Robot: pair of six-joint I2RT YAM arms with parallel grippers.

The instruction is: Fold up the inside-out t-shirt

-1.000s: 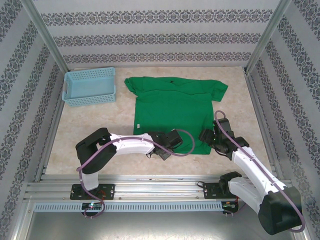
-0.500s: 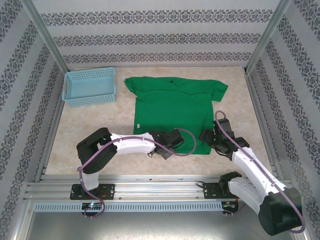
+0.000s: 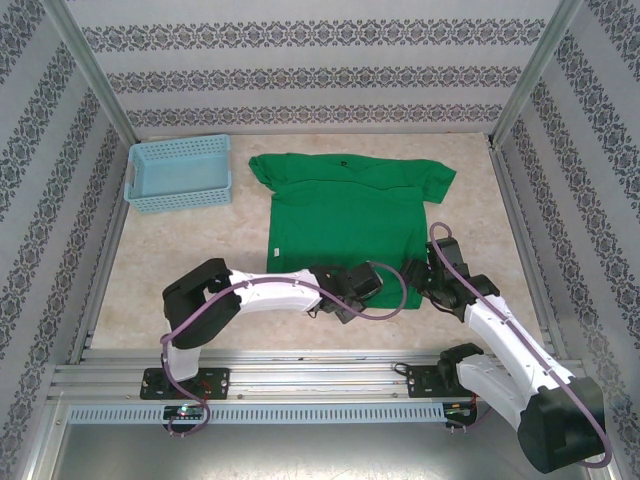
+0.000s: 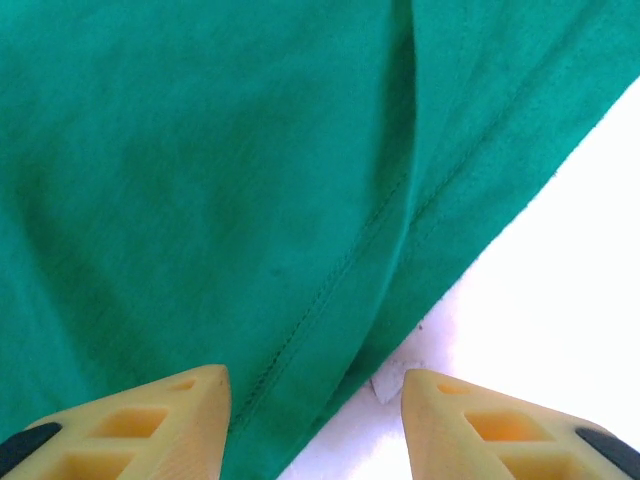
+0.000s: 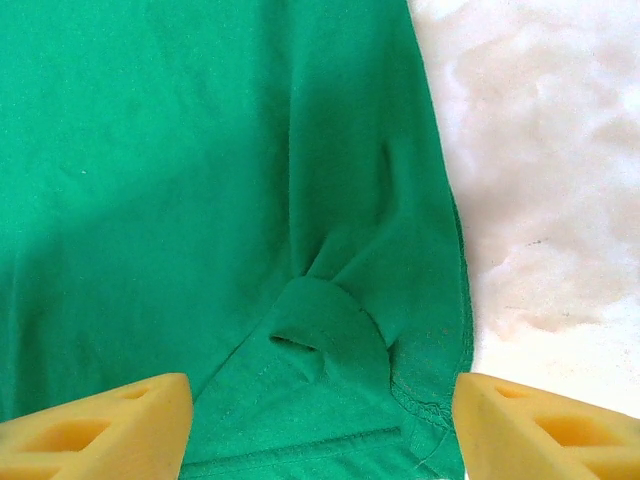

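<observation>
table point(image 3: 180, 260): marbled beige | on it: green t-shirt point(image 3: 345, 215), blue basket point(image 3: 180, 175)

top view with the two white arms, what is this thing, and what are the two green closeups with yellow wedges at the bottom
It is a robot: two white arms bolted at the near edge of a table. The top view looks down from above and behind them. Each close-up comes from a small camera on one wrist, and the yellow wedges are that arm's own fingers. On the table lie a green t-shirt, spread out, and a light blue basket to its left. The left gripper and the right gripper are both at the shirt's near hem, with their fingers apart. Nothing is held.
</observation>
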